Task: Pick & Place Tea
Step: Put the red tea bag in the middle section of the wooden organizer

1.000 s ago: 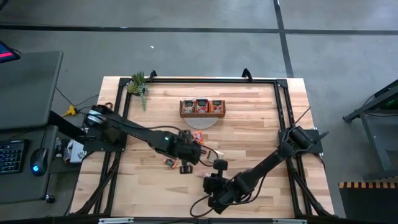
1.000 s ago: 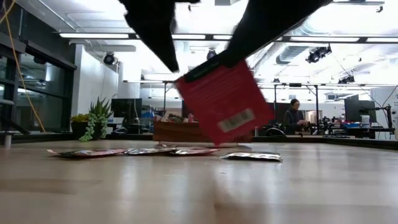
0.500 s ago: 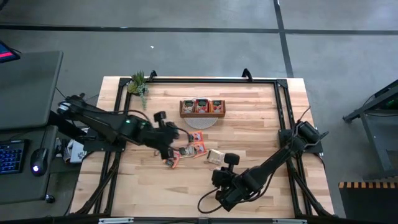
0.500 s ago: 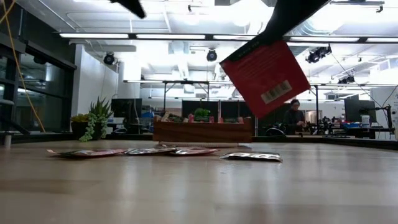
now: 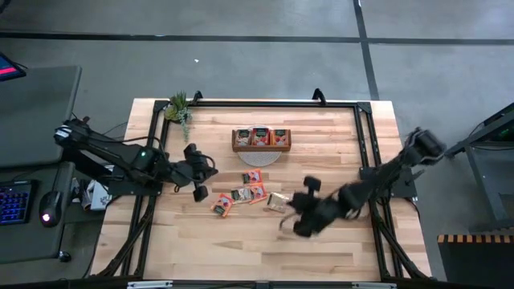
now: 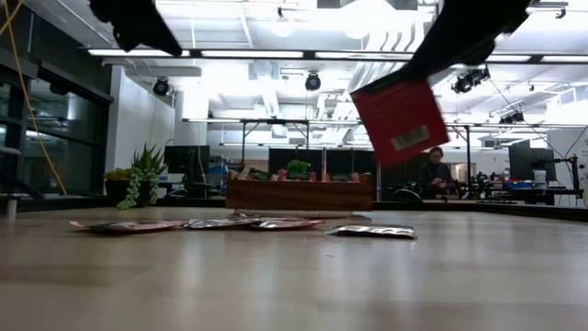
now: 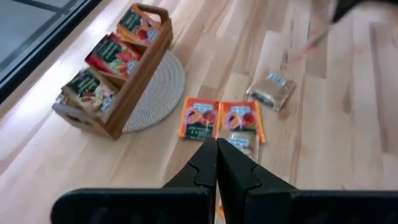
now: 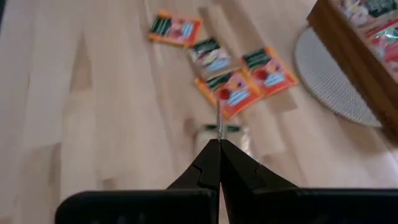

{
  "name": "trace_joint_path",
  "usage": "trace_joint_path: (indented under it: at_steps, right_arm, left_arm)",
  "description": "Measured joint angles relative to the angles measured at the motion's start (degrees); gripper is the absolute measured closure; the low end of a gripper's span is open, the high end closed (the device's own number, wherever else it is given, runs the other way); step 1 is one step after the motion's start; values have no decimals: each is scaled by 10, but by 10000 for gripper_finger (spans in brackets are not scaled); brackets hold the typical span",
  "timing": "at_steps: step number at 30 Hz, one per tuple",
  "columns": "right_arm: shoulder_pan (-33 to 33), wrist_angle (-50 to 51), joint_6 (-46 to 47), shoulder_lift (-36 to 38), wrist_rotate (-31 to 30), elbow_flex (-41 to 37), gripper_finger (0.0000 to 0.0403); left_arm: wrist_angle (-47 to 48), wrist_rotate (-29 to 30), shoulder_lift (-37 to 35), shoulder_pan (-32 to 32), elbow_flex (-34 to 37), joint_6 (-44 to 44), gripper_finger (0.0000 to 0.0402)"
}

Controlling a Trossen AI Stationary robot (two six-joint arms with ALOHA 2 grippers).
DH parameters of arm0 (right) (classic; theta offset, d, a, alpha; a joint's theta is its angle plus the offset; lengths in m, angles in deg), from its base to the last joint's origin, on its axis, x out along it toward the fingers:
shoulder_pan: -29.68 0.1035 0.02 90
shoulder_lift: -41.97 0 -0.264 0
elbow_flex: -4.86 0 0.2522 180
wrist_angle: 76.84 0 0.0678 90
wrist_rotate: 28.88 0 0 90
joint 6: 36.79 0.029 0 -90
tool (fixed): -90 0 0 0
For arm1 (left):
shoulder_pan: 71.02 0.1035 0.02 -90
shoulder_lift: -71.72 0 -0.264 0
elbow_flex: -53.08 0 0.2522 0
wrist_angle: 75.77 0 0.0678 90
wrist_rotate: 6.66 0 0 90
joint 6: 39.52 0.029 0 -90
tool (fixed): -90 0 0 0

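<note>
A red tea sachet (image 6: 400,119) hangs in the air under my right gripper (image 5: 299,218), which is shut on it above the table's middle. Several orange and green-grey sachets (image 5: 251,193) lie flat on the table, one pale one (image 5: 277,201) nearest the right gripper. The brown wooden tray (image 5: 261,138) holds more sachets and stands on a round grey mat (image 5: 261,157). My left gripper (image 5: 197,172) is shut on nothing, raised left of the loose sachets (image 7: 200,118). My right gripper pinches the red sachet between its two fingers at its upper corner (image 6: 421,81), coming from above. The sachet hangs below the fingers, tilted and lifted clear of the table. In the right wrist view it shows edge-on as a thin line (image 8: 219,127) ahead of the fingertips.
A small potted plant (image 5: 177,107) stands at the table's far left corner. A black frame (image 5: 265,103) runs around the table's edges. Bare wood lies along the near side. A person (image 6: 434,170) stands far off in the room behind.
Both grippers were at the red sachet near the table's near side a second ago. My left gripper has drawn back toward the left edge. My right gripper has carried the sachet up and toward the far right; it swung as it went.
</note>
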Motion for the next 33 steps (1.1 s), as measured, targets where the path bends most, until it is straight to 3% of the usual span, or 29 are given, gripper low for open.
trace_joint_path:
  at_steps: [5, 10, 20, 25, 33]
  right_arm:
    - [-117, -149, -123, 108, 89, -125, 403]
    - [-272, -280, -236, 167, 212, -196, 403]
    - [-513, -395, -353, 129, 434, -204, 403]
    - [-566, -457, -341, 71, 500, -199, 403]
    - [-573, -464, -340, -25, 531, -126, 403]
  left_arm:
    - [-35, 0, 1, 0, 11, 7, 401]
    - [-83, 14, 1, 0, 11, 4, 401]
    - [-141, 71, 1, 0, 11, 1, 401]
    - [-165, 79, 1, 1, 11, -1, 401]
    - [-194, 74, 1, 0, 11, 0, 401]
